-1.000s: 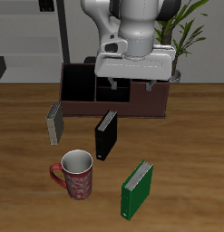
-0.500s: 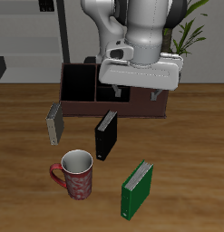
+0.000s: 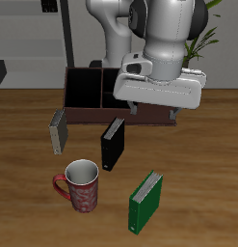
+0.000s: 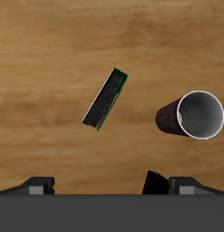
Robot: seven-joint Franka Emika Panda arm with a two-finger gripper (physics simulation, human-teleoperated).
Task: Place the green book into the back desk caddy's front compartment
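Note:
The green book [image 3: 145,201] stands upright on the table near the front edge, beside the mug. The wrist view shows the green book [image 4: 108,98] from above as a slim slanted strip. My gripper [image 3: 153,112] hangs open and empty well above the table, between the caddy and the book, and farther back than the book. Its fingertips [image 4: 154,181] show with a wide gap in the wrist view. The dark reddish-brown desk caddy [image 3: 84,90] stands at the back. My hand covers part of it, so its front compartment is partly hidden.
A black book [image 3: 112,143] stands upright in front of the caddy, under my hand. A grey book [image 3: 58,131] stands beside it. A red patterned mug [image 3: 80,185] with a white inside sits near the green book, and the wrist view shows the mug [image 4: 195,115] too. A plant stands behind the caddy.
My hand has swung sideways and toward the table's front, away from above the caddy, and tilted a little. The books and the mug have not moved.

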